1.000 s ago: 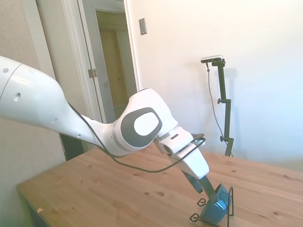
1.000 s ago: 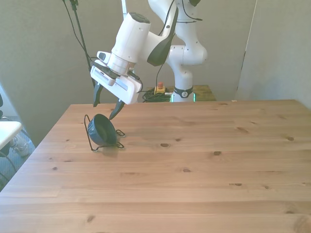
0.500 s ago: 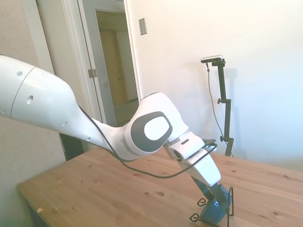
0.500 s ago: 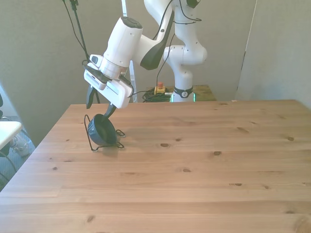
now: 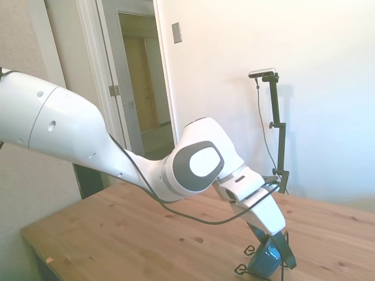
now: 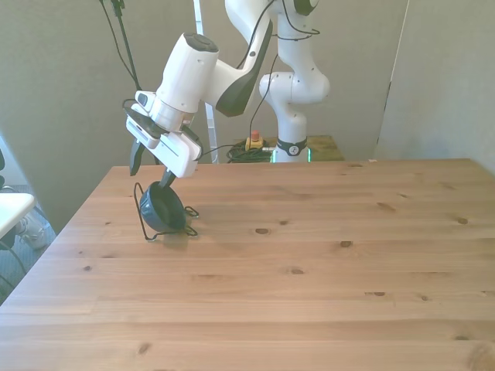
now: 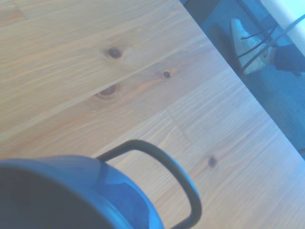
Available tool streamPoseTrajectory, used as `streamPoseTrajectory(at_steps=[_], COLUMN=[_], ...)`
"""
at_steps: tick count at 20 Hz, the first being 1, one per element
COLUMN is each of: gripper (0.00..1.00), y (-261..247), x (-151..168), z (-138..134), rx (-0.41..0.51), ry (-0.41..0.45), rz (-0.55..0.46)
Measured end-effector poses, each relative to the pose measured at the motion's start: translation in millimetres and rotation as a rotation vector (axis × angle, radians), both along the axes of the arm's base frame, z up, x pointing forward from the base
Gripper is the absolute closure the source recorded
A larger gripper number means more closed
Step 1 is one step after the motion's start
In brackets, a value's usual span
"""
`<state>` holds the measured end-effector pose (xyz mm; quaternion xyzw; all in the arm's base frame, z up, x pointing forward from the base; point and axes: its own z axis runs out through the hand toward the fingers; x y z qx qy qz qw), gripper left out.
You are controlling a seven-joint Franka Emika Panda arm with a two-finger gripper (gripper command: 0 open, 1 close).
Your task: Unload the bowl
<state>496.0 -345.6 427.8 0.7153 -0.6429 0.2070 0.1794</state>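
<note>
glossy round bowl (image 6: pixel 164 209) in seemingly wire rack (image 6: pixel 145 224)

The arm (image 6: pixel 232 73) is glossy white with rounded segments and grey oval caps at the joints. A thin black cable (image 5: pixel 193 215) runs along it. The gripper (image 6: pixel 148 171) has dark fingers.

no readable text, no labels, no brands, no numbers except a 2 on the robot's base
</note>
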Motion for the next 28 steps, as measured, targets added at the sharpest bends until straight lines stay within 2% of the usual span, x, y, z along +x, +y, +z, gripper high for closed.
streamPoseTrajectory(at_steps=[28], gripper=[1.00], y=[19.9], x=[12.6], z=[-1.2], rx=[-0.019], ry=[0.034], rz=[0.035])
